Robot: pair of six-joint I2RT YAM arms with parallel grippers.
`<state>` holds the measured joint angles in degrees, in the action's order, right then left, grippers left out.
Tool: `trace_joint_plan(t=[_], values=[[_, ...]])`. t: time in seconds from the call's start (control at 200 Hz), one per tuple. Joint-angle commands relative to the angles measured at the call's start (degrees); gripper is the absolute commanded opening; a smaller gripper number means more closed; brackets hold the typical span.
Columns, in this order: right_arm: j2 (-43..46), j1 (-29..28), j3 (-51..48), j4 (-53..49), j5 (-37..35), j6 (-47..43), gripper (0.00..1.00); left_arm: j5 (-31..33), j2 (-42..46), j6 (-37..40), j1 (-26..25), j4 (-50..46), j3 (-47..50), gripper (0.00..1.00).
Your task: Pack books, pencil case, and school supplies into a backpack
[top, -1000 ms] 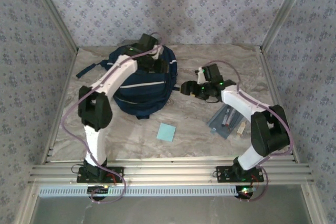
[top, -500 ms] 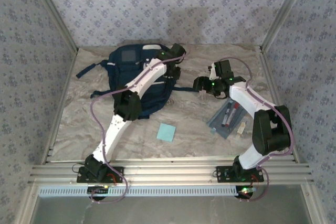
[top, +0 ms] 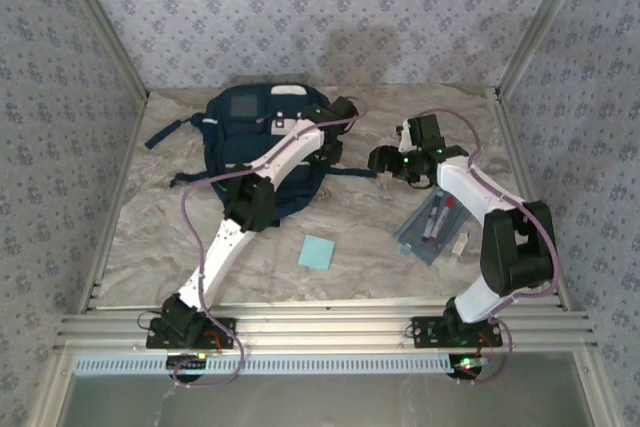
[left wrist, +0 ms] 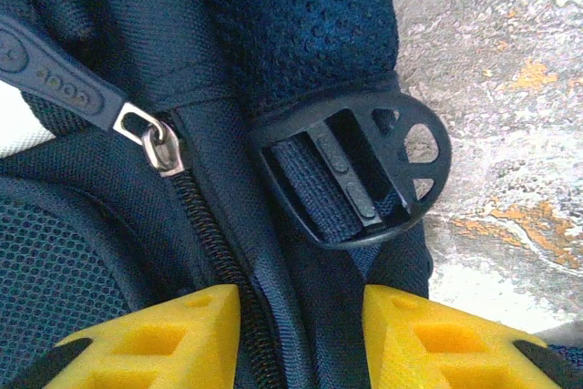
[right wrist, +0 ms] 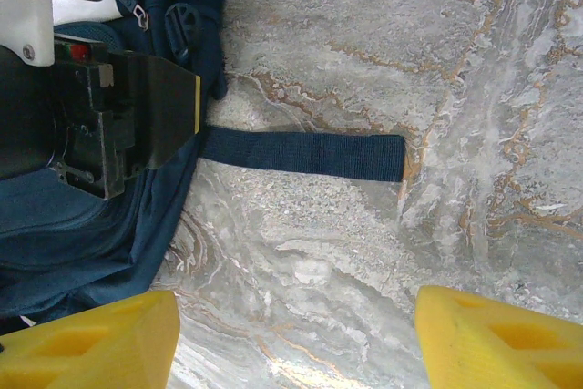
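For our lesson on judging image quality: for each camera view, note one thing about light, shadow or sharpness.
Top external: even light, with a soft grey shadow on the back wall. Left wrist: buckle and zipper pull crisp; the table washes out near white at lower right. Right wrist: strap and table veining sharp.

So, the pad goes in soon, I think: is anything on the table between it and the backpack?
Nothing visible: bare table lies between the pad and the backpack. The left arm does hang its elbow over the backpack's near edge, though.
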<state>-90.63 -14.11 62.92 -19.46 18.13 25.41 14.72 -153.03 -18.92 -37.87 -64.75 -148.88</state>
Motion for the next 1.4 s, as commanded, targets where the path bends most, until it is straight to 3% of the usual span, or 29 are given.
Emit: trace_joint_plan(t=[0.0,0.08,0.265,0.435,0.57,0.665,0.984,1.114,1.219,1.319,1.394], values=[[1.7,0.2,-0.1,0.1,-0.7,-0.4,0.70,-1.7,-3.9,-1.0,0.9,-6.0,2.6,0.23],[1.7,0.3,-0.1,0.1,-0.6,-0.5,0.70,-0.8,-3.8,-0.9,0.9,-6.2,2.9,0.00],[2.1,0.2,0.1,0.2,0.6,-0.3,0.70,-1.1,2.0,-0.4,0.4,-6.2,3.5,0.00],[1.7,-0.2,0.8,1.5,3.9,-2.1,0.69,-5.4,11.9,1.2,0.4,-5.1,3.8,0.00],[0.0,-0.3,1.1,3.6,7.0,-2.8,0.61,-8.4,17.5,2.6,0.6,-5.1,4.0,0.00],[-1.7,-0.7,0.9,6.8,9.8,-4.2,0.53,-10.5,19.3,3.0,1.0,-5.6,4.1,0.00],[-5.1,-5.4,-0.5,15.8,11.6,-19.5,0.55,-13.2,22.2,4.3,2.0,-6.4,4.3,0.00],[-7.4,-5.7,1.5,14.4,10.9,-19.8,0.55,-13.3,22.3,4.1,1.9,-5.6,6.4,0.00],[-8.2,-5.8,2.0,12.7,9.4,-19.3,0.55,-11.7,22.2,3.1,1.4,-2.7,10.3,0.06],[-7.3,-5.6,0.7,12.4,7.4,-18.6,0.56,-9.7,21.7,1.6,0.9,2.1,14.4,0.21],[-6.4,-5.4,-0.6,12.5,6.7,-17.9,0.58,-7.9,20.4,0.3,0.7,5.1,15.7,0.27]])
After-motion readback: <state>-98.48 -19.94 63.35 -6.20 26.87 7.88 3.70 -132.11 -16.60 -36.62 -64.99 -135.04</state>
